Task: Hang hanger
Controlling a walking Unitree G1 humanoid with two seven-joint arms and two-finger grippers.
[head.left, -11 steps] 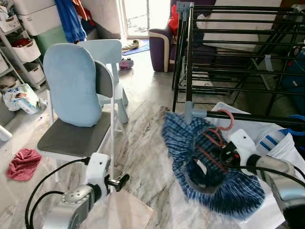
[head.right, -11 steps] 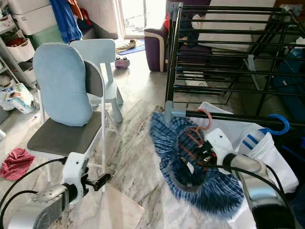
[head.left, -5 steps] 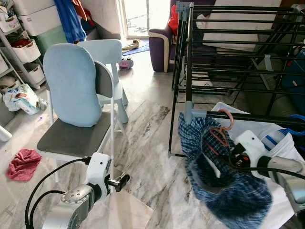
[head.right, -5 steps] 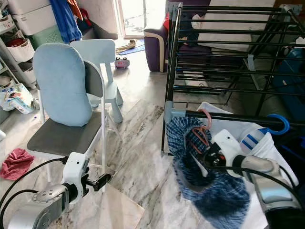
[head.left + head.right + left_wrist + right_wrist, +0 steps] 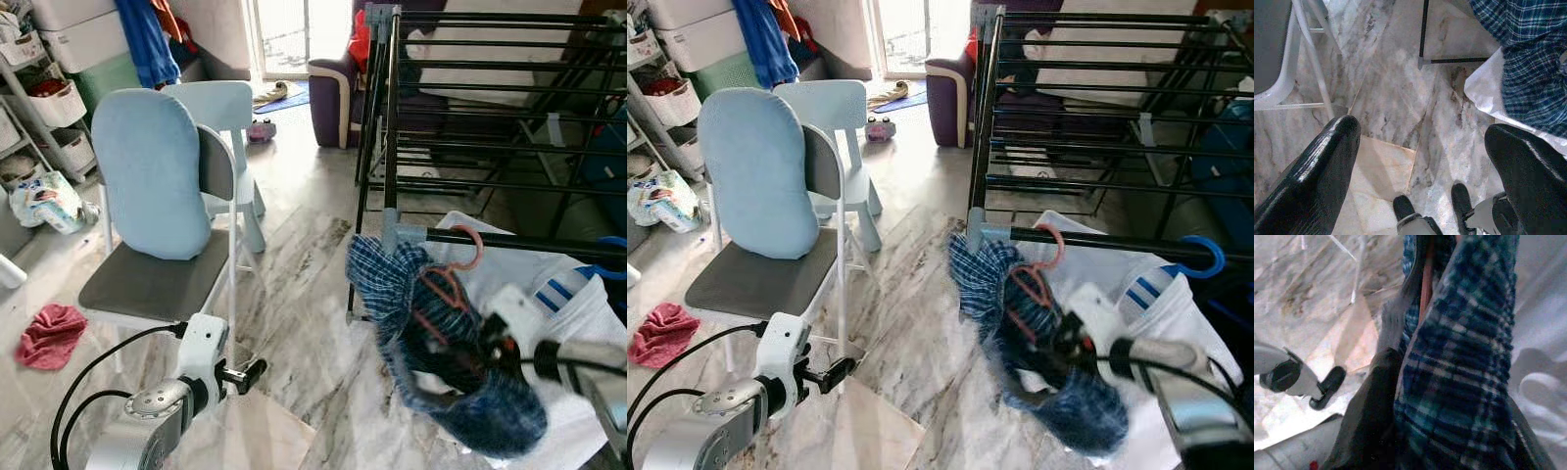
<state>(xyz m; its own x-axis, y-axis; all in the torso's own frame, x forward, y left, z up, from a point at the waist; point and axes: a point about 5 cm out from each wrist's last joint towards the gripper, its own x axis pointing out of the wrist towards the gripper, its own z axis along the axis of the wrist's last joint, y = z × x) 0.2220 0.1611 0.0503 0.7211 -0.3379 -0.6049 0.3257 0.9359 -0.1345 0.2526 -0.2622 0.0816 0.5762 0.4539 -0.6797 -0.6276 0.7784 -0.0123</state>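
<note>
The right gripper has its fingers pinched on the blue plaid shirt and the orange hanger inside it — held just under the black rack bar, seemingly so the hook can catch. The hook sits at the bar, at two o'clock from the shirt; whether it bears weight I cannot tell. The left gripper hangs idle, fingers spread, at seven o'clock.
</note>
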